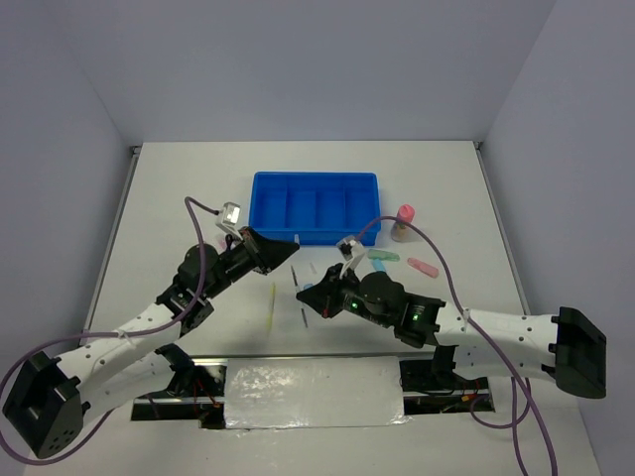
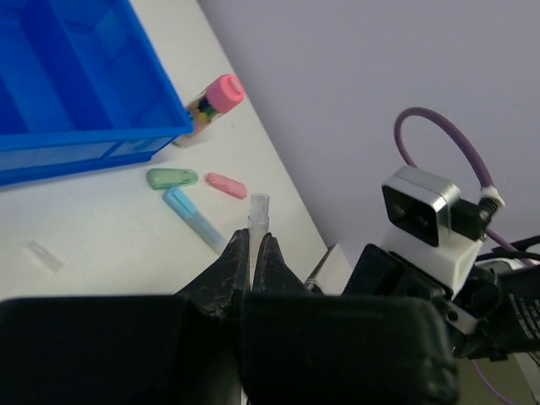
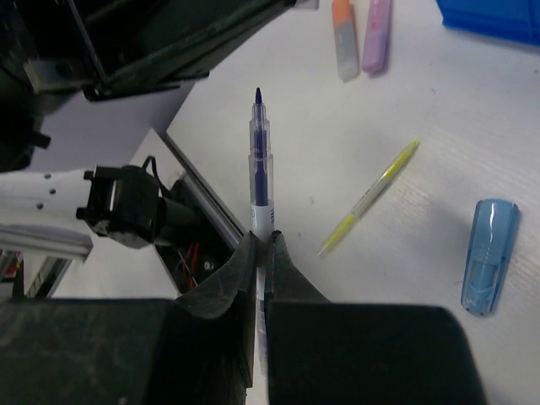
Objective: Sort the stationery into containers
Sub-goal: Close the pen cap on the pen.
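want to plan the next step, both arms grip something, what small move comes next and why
Probably ease the clear cap in the left fingers onto the bare blue tip of the pen in the right fingers: the pen is uncapped and likely needs capping before going in the blue tray.

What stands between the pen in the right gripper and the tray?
The left gripper blocks the pen in the right gripper. An orange marker and a purple marker lie flat before the tray, probably low enough to pass over. The left gripper hangs right in that route.
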